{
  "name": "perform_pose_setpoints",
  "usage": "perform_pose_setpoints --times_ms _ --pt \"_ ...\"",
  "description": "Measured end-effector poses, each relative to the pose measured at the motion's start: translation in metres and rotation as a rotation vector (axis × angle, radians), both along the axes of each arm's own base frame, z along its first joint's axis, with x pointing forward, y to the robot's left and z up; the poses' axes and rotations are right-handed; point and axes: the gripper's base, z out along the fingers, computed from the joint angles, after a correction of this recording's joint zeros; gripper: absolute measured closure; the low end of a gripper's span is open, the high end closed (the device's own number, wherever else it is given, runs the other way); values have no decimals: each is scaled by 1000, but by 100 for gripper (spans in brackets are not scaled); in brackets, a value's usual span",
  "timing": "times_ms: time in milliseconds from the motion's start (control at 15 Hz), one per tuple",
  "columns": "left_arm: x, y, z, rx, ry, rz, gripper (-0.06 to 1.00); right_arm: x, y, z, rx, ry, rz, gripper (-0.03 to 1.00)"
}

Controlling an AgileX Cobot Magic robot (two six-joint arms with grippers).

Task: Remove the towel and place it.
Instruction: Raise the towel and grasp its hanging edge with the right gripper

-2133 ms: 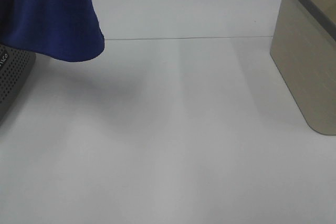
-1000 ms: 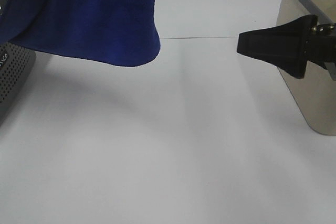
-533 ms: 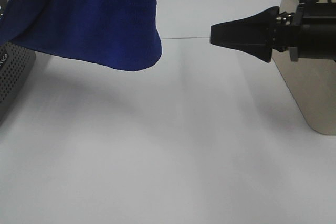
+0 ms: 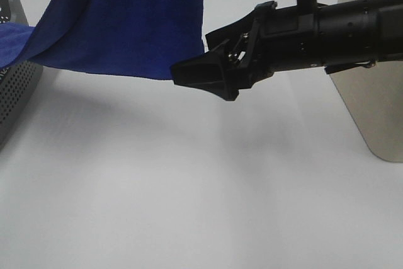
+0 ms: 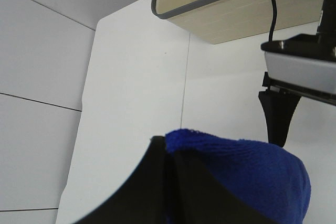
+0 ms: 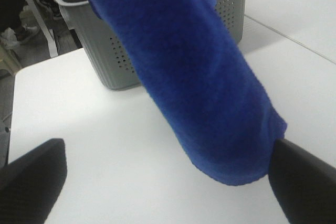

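The towel hangs in the air over the far left part of the desk. Its upper end is pinched in the left end effector, whose fingers are clamped together on the blue pile. One end trails back across the rim of the grey perforated basket at the desk's left edge. The beige basket stands well apart, at the right edge.

The right end effector reaches across the middle with its fingers spread wide apart. It sits just beside the towel's low hanging corner. In the right wrist view that rounded lower end hangs between the two fingers, though nothing is gripped.

The step in hand looks like taking a second hold on the free end, so the cloth can be carried clear and laid down flat. To do it well, the right arm should go a little further in, so the corner sits deep between the fingers. A nip on the very fringe would let plush cloth slide out. The fingers should close across the full thickness of the fold. Meanwhile the left hold should be kept high, so the tail lifts off the grey basket's rim without dragging the basket along.
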Motion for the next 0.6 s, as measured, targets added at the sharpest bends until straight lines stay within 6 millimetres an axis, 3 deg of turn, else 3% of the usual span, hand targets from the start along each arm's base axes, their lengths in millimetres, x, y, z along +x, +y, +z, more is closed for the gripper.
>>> perform_pose_setpoints --times_ms 200,400,600 --pt "0 0 0 -6 4 -4 94 10 19 -6 -48 -27 13 -1" --pt "0 0 0 -6 4 -4 94 18 24 -10 -56 -27 8 1" --pt "-1 -1 0 -6 11 -7 94 18 24 -11 -62 -25 5 15"
